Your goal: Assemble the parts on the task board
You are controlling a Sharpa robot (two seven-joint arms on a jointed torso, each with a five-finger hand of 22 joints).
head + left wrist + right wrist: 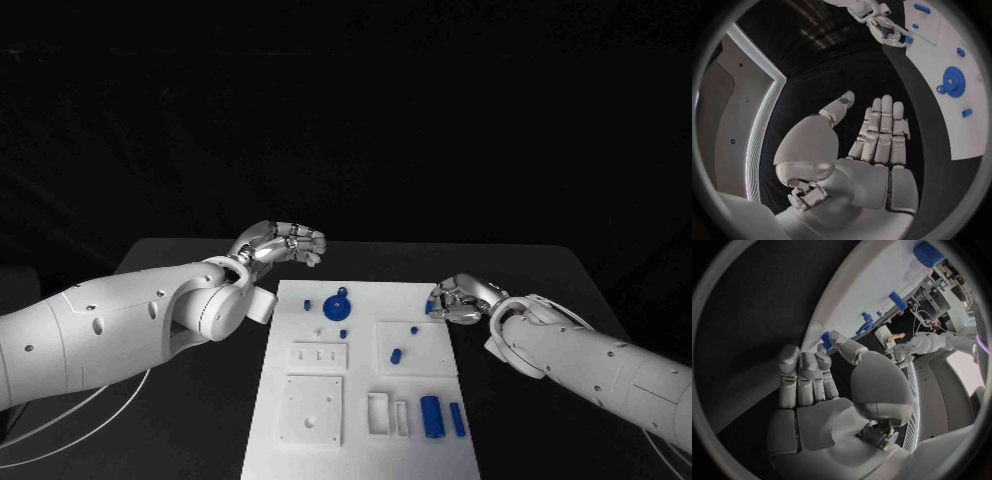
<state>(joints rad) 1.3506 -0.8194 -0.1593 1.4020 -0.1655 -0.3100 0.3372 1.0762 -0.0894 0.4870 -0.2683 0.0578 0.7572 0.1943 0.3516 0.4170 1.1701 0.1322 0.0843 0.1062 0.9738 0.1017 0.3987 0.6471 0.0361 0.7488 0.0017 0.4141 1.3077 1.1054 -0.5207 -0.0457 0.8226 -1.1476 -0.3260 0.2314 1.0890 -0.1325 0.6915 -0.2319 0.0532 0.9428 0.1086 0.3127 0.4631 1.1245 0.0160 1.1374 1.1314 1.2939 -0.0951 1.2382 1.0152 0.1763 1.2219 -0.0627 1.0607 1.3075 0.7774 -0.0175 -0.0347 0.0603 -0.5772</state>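
Note:
The white task board lies lengthwise in the middle of the table. A blue gear sits near its far end, also seen from the left wrist as the gear. My right hand is at the board's far right corner, and its thumb and a finger are open around a small blue part. The right wrist view shows that part at the thumb tip, on the board near its edge. My left hand is raised beyond the board's far left corner. Its fingers are partly curled and hold nothing.
Small blue pegs stand mid-board. A blue cylinder and a slimmer blue piece lie near the front right. White blocks sit on the board's left half. Cables hang off the table's left side.

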